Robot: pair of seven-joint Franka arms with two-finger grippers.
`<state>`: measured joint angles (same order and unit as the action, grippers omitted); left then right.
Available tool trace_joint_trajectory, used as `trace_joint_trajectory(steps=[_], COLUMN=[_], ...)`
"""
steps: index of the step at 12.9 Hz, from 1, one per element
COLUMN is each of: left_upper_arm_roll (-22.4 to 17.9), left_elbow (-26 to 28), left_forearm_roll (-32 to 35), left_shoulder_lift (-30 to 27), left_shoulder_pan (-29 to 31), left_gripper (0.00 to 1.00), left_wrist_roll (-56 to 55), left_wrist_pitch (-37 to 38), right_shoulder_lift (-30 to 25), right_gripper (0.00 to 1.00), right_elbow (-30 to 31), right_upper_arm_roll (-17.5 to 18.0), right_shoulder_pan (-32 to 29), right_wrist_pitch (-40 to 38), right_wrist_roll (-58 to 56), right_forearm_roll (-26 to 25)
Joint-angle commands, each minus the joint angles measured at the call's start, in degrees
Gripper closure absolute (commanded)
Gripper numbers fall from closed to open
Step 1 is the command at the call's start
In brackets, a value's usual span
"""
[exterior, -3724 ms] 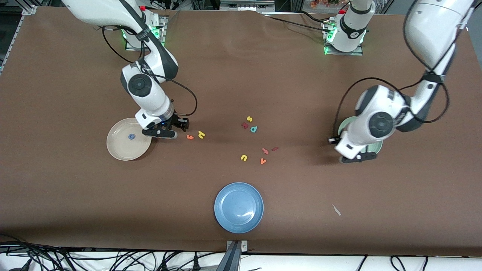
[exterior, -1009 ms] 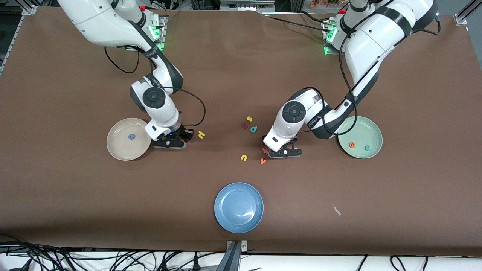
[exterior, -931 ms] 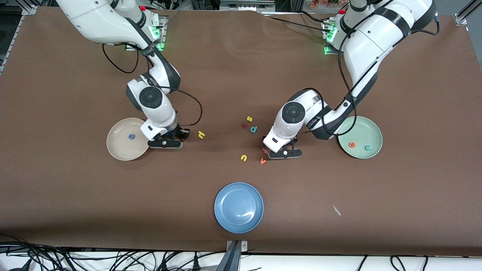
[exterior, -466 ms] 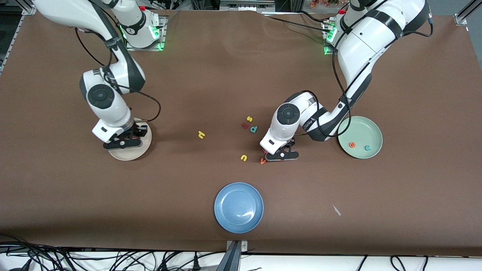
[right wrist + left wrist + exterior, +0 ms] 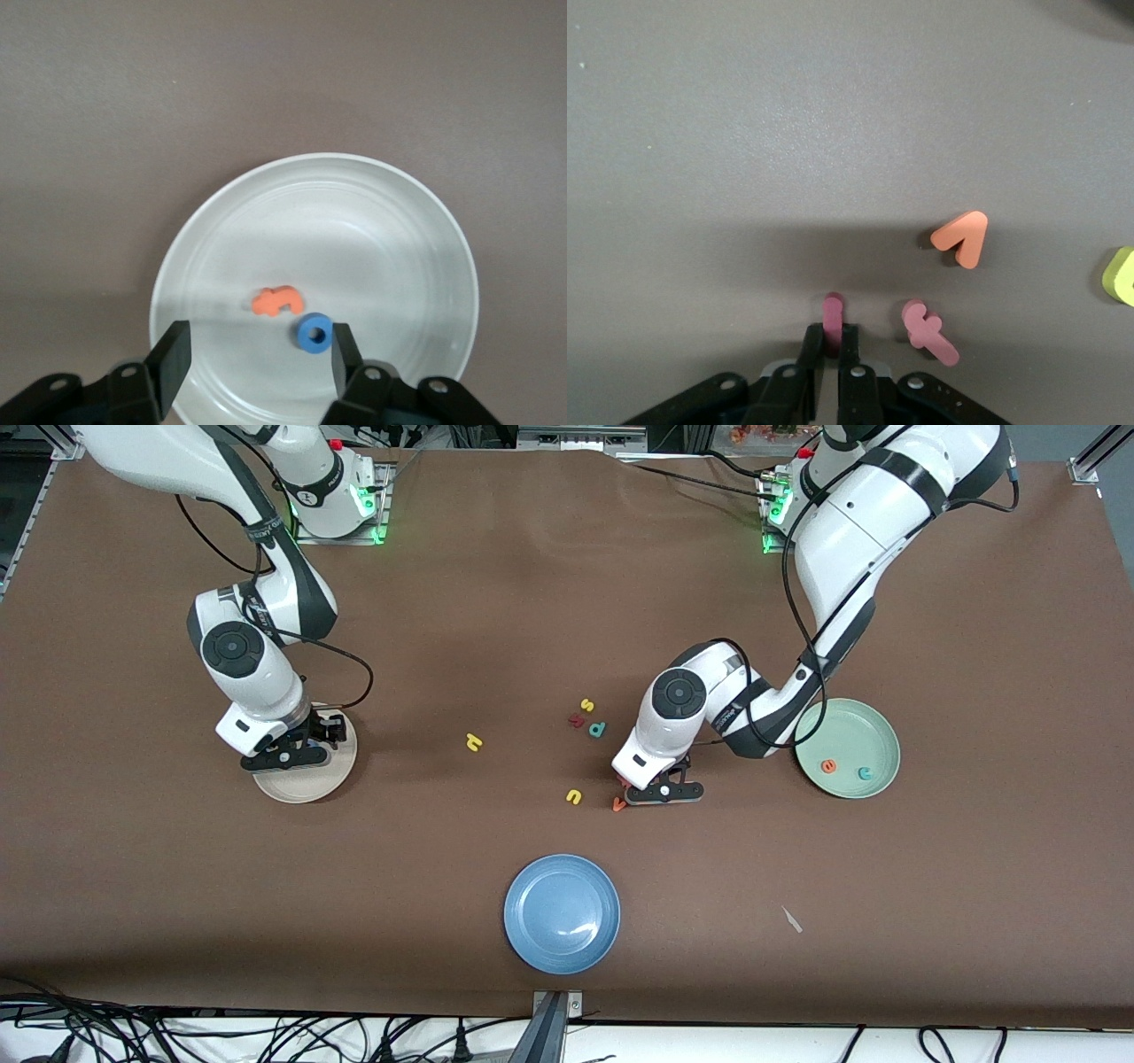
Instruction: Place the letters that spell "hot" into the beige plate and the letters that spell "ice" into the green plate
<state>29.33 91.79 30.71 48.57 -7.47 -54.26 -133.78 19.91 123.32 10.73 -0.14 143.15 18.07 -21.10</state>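
The left gripper (image 5: 831,347) was low over the table, its fingers pressed together on the dark maroon foam bar "i" (image 5: 833,319). The bar's long side pointed straight out from between the fingertips. The round pale green plate (image 5: 848,747) lay toward the left arm's end of the table from this gripper, and the left arm was the nearer one. The right gripper (image 5: 257,354) hung over the round beige plate (image 5: 425,239) with its fingers spread and holding nothing. The orange foam "t" (image 5: 275,301) and blue foam ring "o" (image 5: 314,334) lay in that plate, just under the gripper.
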Motion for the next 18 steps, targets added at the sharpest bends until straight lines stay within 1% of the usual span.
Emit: trace_joint_trajectory(steps=[1,3,4,6,7,8,9,10,11,12,13,15,16,18], left_upper_arm_roll=[-0.4,-0.4,-0.3,0.5,2.3,5.4,8.8,12.0,14.0,14.9,14.9,14.7,14.3,13.4], left_elbow=[-1.5,-1.5,-1.5,-1.6,-1.6,-1.7,-1.7,-1.7,-1.6,-1.4,-1.0,0.8,1.8,3.4], left_forearm_roll=[1.7,1.7,1.7,0.7,0.1,-1.9,-4.1,-4.9,-5.0,-4.9,-4.9,-4.2,-3.8,-0.8], left_shoulder_lift=[0.6,0.5,0.0,-2.0,-3.5,-4.8,-6.3,-7.5,-8.2,-9.0,-9.5,-9.5,-9.1,-7.6], left_shoulder_pan=[-0.6,-0.4,0.0,1.7,3.7,7.4,12.4,17.2,21.2,24.5,27.4,33.8,36.3,40.2], left_gripper=[1.00,1.00,1.00,1.00,1.00,1.00,1.00,1.00,1.00,1.00,1.00,1.00,1.00,1.00], left_wrist_roll=[-0.1,-0.2,-0.2,0.6,3.1,7.2,12.0,16.2,19.6,25.4,31.5,40.9,44.5,47.9], left_wrist_pitch=[0.2,0.3,0.5,3.0,7.0,11.5,15.1,18.6,22.9,27.9,30.8,31.6,31.5,31.4], right_shoulder_lift=[-0.4,2.1,3.3,5.7,6.9,7.9,9.1,10.1,10.9,12.2,13.2,14.7,15.1,15.9], right_gripper=[0.28,0.28,0.28,0.28,0.28,0.28,0.28,0.28,0.28,0.28,0.28,0.28,0.28,0.28], right_elbow=[0.3,-1.8,-2.7,-5.0,-6.4,-7.6,-8.6,-9.5,-10.3,-11.3,-12.0,-12.1,-12.1,-12.3], right_upper_arm_roll=[4.9,8.9,10.3,10.8,10.8,10.8,10.8,10.8,10.8,10.8,10.8,10.8,10.8,10.8], right_shoulder_pan=[0.2,0.6,1.4,4.1,5.5,6.9,7.8,8.7,9.6,10.6,11.1,11.4,11.6,12.3], right_wrist_pitch=[0.4,0.4,0.6,0.6,0.6,0.6,0.7,0.7,0.7,0.7,0.7,0.7,0.7,0.7], right_wrist_roll=[10.3,20.6,24.3,31.0,34.1,37.3,40.3,43.9,48.1,52.5,55.7,59.8,60.8,61.4], right_forearm_roll=[1.1,1.1,1.1,0.8,0.6,0.5,0.2,-0.8,-2.0,-3.9,-6.5,-10.3,-11.3,-11.6])
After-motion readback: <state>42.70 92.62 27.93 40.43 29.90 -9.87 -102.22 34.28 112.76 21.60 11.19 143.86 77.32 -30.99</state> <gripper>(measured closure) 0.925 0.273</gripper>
